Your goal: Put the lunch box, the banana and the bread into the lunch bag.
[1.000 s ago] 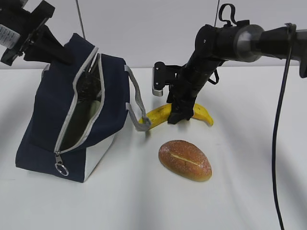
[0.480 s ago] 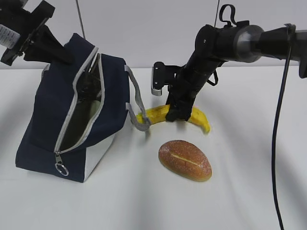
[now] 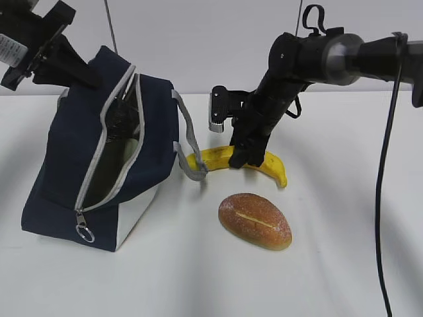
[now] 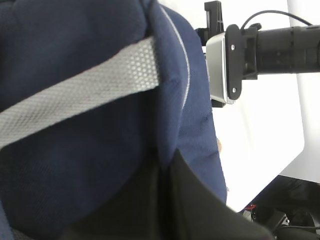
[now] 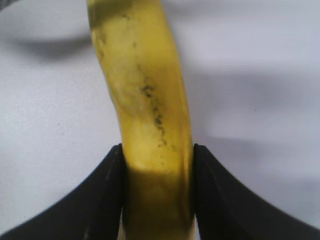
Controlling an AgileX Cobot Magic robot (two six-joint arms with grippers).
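exterior view — right gripper [image 3: 243, 157] is closing its two dark fingers on the banana [image 3: 218, 158] near the fruit's middle, so the middle is sitting hidden behind the gripper while both yellow ends are showing at either side. whether the banana is touching the white table [image 3: 344, 264] cannot be told from this angle. right wrist view is confirming the hold: black fingers [image 5: 107, 195] are pressing both flanks of the banana [image 5: 147, 115], and its far end is running out of the top edge.

bread [image 3: 255, 220] is lying on the table in front of the banana, apart from it. lunch bag [image 3: 59, 165] is standing tilted at the left, zipper open, grey strap [image 3: 188, 142] hanging just beside the banana's left end; the interior is too dark to make out, and the lunch box is not visible in any view.

left gripper [image 3: 76, 69] is reaching the bag's upper rear edge — its fingertips are lying behind the fabric, so their state cannot be told. left wrist view is showing mostly navy cloth [image 4: 75, 150] and strap, close up.
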